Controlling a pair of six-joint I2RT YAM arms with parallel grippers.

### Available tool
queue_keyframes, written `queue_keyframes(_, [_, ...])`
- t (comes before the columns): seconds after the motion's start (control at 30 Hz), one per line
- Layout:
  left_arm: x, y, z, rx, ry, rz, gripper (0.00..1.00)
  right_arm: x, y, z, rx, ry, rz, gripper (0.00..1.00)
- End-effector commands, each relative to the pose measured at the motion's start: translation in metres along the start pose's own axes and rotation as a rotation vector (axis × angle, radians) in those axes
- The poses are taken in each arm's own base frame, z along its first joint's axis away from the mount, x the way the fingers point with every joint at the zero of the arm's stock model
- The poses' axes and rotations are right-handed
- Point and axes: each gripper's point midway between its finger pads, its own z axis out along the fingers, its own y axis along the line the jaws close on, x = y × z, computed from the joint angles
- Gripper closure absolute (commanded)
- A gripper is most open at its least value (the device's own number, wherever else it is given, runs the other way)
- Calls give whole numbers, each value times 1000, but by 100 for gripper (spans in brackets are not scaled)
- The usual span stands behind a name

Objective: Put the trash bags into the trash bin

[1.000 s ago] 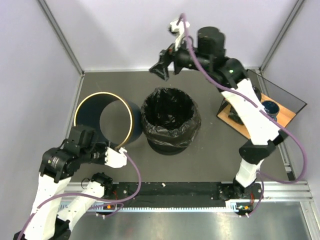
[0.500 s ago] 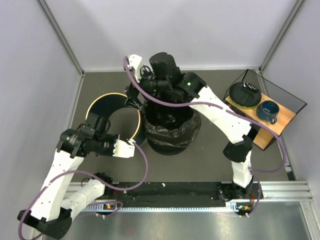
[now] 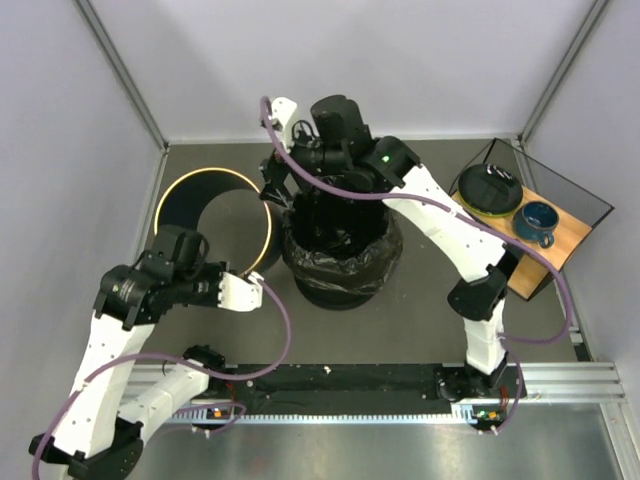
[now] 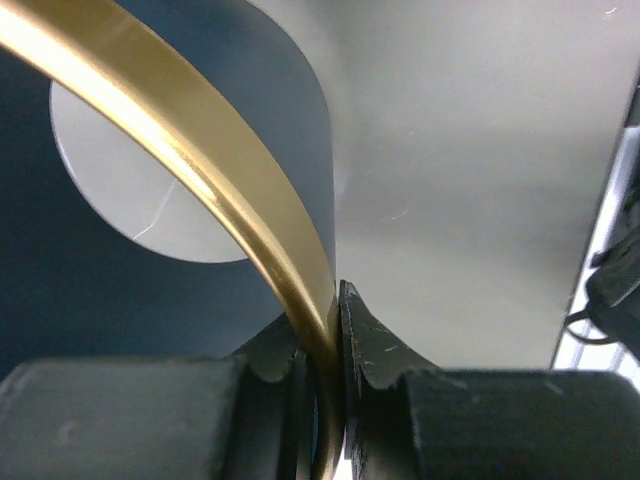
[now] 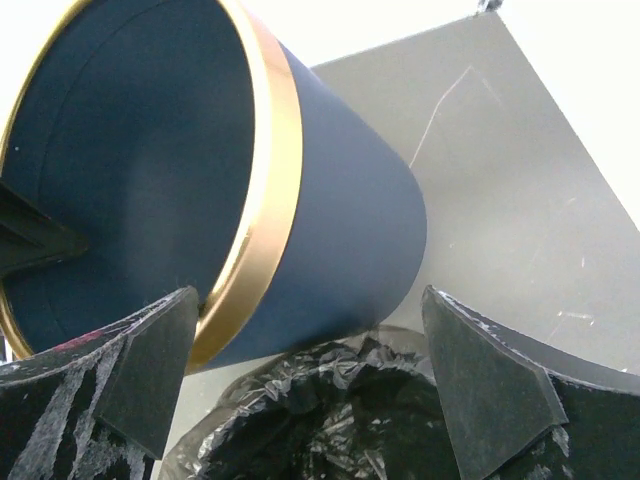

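The navy trash bin point(image 3: 215, 205) with a gold rim lies tilted at the left, its mouth facing up and toward the camera. My left gripper point(image 3: 258, 283) is shut on the rim's near right edge; the left wrist view shows the gold rim point(image 4: 210, 180) pinched between the jaws of the left gripper point(image 4: 327, 345). A crinkly black trash bag point(image 3: 340, 255) lines a second, dark bin at the table's middle. My right gripper point(image 3: 285, 195) hangs open over the bag's left edge, next to the bin. In the right wrist view the right gripper point(image 5: 315, 385) spans the bag point(image 5: 330, 425) below the bin point(image 5: 340, 230).
A wooden tray point(image 3: 560, 240) at the right edge carries a dark round item on a plate point(image 3: 490, 188) and a blue cup point(image 3: 535, 220). Walls with metal posts close in the left, back and right. A metal rail point(image 3: 350, 385) runs along the near edge.
My right arm swung down from high at the back right to the bag's left edge, still open. The left arm shifted the bin right, then back left, keeping its grip.
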Motion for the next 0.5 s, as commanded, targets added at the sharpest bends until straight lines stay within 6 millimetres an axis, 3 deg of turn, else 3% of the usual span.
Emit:
queue_keyframes(0.0, [8,-11,-24,-21,42,2,100,-38,7,-32,-21,-112,7,7])
queue_keyframes(0.27, [13,-34,-6,50,40,-37,100,-30,16,-4,-6,-85,-24,7])
queue_keyframes(0.47, [12,-42,5,102,30,-53,100,-1,7,39,46,-8,-89,8])
